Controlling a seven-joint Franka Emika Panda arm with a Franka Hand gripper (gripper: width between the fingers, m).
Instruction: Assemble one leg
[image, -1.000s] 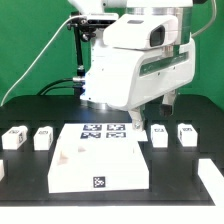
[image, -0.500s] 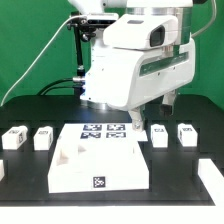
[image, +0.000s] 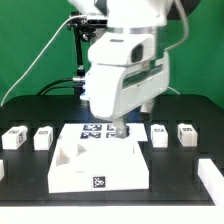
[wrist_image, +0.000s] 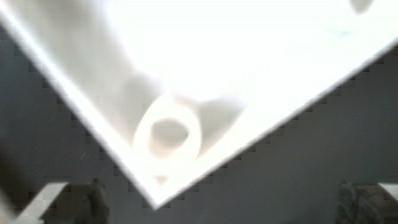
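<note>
Loose legs lie on the black table: two at the exterior view's left and two at its right, each a small white block with a tag. No white block stands upright on the large white square panel. My gripper hangs over the panel's back edge. In the wrist view the gripper is open and empty, its dark fingers far apart. Below it are a corner of the panel and a round socket.
The marker board lies just behind the panel, partly hidden by the gripper. White parts show at the table's front right and at the far left edge. A black stand rises at the back.
The arm has swung toward the exterior view's left. The gripper moved from near the right-hand legs to above the panel's back edge, and it is lower now. The parts on the table have not moved.
</note>
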